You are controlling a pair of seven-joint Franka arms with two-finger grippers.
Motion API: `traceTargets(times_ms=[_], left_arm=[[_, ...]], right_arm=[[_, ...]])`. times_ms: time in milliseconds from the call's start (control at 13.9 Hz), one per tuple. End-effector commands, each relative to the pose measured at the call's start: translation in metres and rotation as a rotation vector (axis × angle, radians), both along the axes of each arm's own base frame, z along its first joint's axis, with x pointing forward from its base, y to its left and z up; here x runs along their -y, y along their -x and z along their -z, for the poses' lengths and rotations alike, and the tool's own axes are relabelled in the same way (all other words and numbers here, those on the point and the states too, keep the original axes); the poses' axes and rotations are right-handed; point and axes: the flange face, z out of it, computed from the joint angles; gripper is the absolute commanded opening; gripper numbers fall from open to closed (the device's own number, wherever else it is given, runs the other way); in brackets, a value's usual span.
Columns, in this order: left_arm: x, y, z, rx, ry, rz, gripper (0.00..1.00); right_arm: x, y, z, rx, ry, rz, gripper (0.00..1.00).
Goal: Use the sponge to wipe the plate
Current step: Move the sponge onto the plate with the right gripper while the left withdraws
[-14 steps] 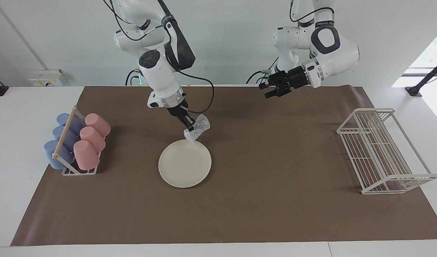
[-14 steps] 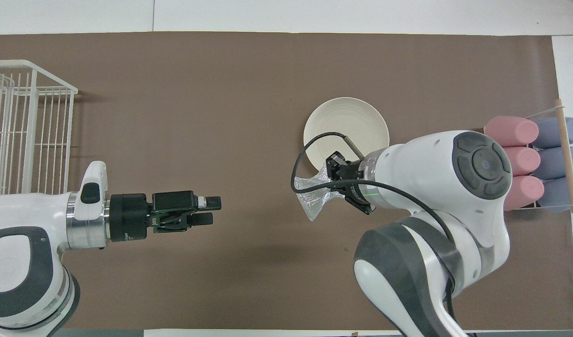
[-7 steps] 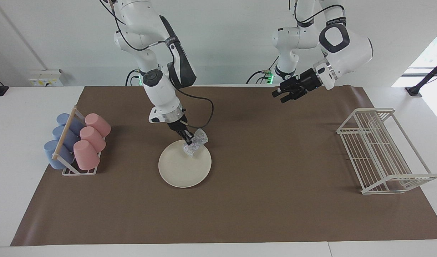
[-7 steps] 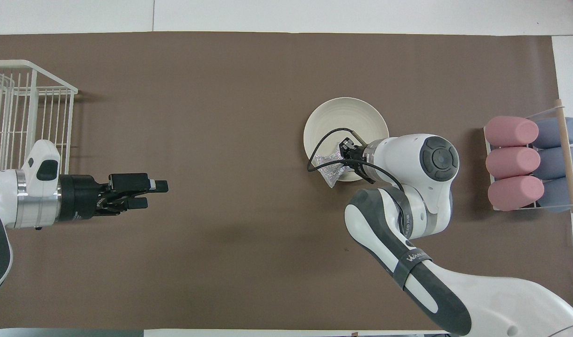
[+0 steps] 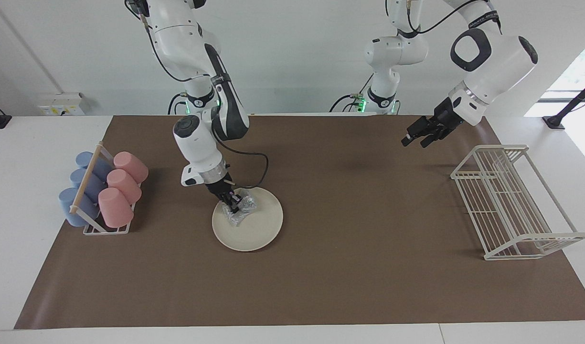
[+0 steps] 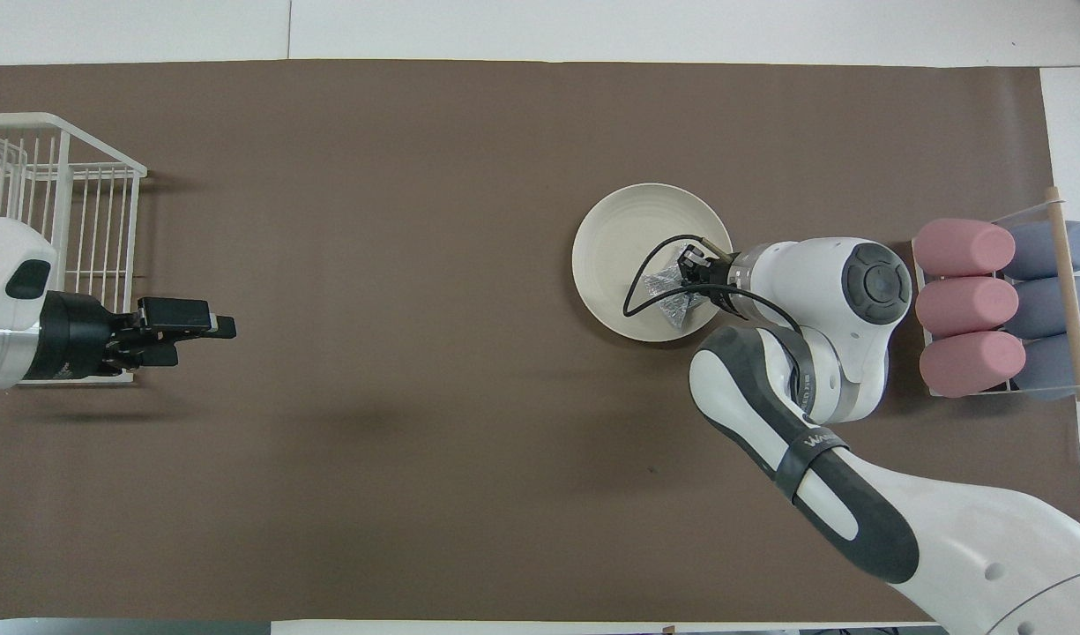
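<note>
Robot lab: paper-covered table (image 5: 321,286)

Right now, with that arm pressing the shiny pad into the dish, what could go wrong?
The plate lies loose on the brown mat, so a hard wipe might slide it. The right gripper holds the sponge near the rim closest to the robots; pressing there could tip the plate. The gripper's cable loops over the plate and might snag. The left gripper is moving over the mat by the wire rack.

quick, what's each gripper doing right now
Right gripper: shut on the crinkly silver-grey sponge, pressed onto the round cream-white plate.
Left gripper: holding nothing, up over the brown mat; jaws wide open.
</note>
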Motion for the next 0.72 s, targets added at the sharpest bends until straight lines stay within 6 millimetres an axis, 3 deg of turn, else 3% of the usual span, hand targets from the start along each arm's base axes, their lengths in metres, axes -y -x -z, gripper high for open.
traceTargets(times_ms=[0,216,505,649], left_arm=[[-0.013,-0.008,-0.024,-0.024,-0.115,0.043,1.0],[-0.016,-0.007,-0.033,-0.025,-0.202,0.08,1.0],[-0.015,-0.007,-0.032,-0.029,-0.202,0.079,1.0],[-0.014,-0.007,-0.032,-0.029,-0.202,0.081,1.0]], right_arm=[[0.009,-0.005,0.015,0.001,0.013,-0.039,0.0],[-0.007,0.0,0.017,-0.017,-0.001,-0.011,0.0],[-0.072,0.022,0.016,-0.069,-0.044,0.109,0.0],[-0.072,0.021,0.016,-0.069,-0.044,0.111,0.0]])
